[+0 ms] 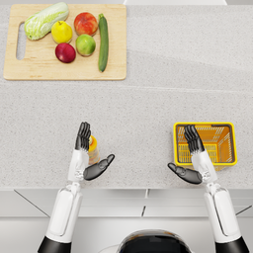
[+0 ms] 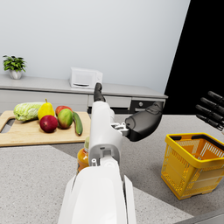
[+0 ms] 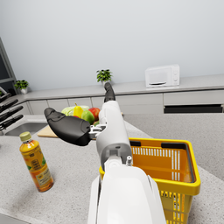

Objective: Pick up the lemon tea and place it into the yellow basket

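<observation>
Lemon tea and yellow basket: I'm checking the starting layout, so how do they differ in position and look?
The lemon tea is a slim upright bottle of orange drink, right beside the open left hand; the yellow basket is a wide, open-topped container with slotted walls, partly under the open right hand. The bottle is capped; the basket looks empty. Both stand on the counter.

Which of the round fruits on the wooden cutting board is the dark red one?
The dark red apple at the board's near edge, below the yellow fruit.

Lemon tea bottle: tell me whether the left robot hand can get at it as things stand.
Probably yes. The left robot hand is open right beside the lemon tea bottle, which stands upright on the counter with nothing between them.
</observation>
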